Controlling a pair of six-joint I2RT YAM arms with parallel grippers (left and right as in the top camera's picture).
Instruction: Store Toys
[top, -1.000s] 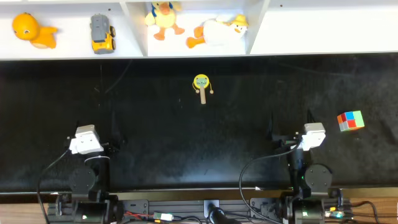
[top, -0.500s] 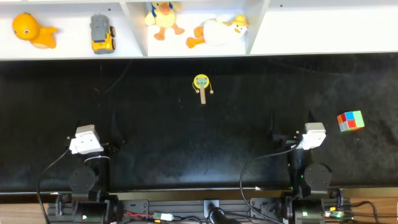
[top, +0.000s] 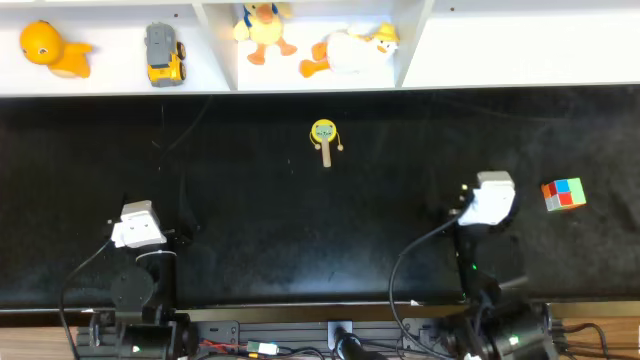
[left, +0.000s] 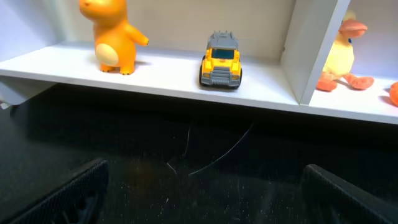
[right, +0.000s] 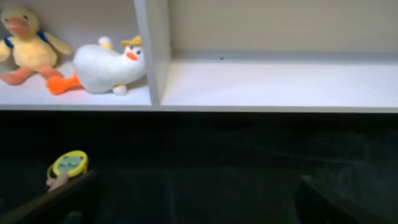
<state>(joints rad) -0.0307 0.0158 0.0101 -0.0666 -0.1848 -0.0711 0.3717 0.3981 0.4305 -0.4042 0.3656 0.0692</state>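
Note:
A yellow rattle drum (top: 324, 134) with a wooden handle lies on the black table, near the shelf's middle; it also appears as the rattle (right: 67, 165) in the right wrist view. A multicoloured cube (top: 563, 194) sits at the table's right. My left gripper (left: 211, 205) is open near the front left, empty, facing the shelf. My right gripper (right: 193, 208) is open and empty too, left of the cube and facing the bare right shelf bay (right: 280, 81). From above, the left gripper (top: 140, 222) and right gripper (top: 487, 200) both hang well short of the toys.
A white shelf (top: 520, 60) runs along the table's far edge. It holds an orange figure (top: 50, 47), a yellow truck (top: 163, 53), a yellow plush duck (top: 262, 30) and a white plush duck (top: 350, 50). White dividers (top: 220, 40) separate the bays.
The right arm has risen and shifted toward the shelf and slightly left. The left arm and the toys have stayed put.

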